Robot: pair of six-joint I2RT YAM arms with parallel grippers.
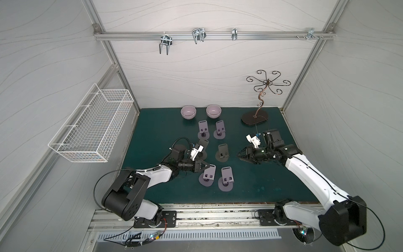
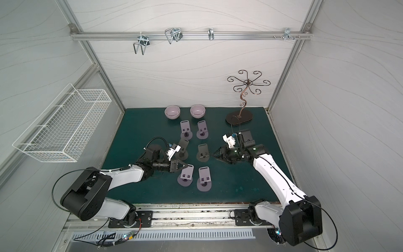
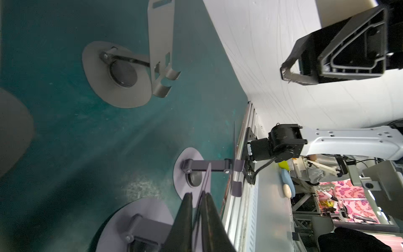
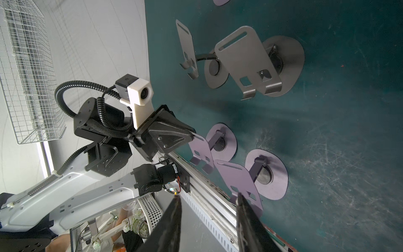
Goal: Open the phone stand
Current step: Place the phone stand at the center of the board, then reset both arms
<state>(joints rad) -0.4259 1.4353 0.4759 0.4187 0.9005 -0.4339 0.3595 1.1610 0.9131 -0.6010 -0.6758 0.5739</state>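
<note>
White shells along left arm (image 1: 157, 174) and right arm (image 1: 309, 174), bulky black housings at the joints. Black, ribbed, triangular jaws. Just behind the jaws, a white-bracketed wrist camera (image 4: 141, 93) fed by a corrugated black cable (image 4: 74, 83). Black screwed mounting plate (image 1: 170, 217) farthest from the jaws.

Left wrist view: lilac stand (image 3: 133, 209) cut by bottom edge, its plate partly behind left gripper (image 3: 197, 195); dark base (image 3: 13, 131) blurred, cropped.
</note>
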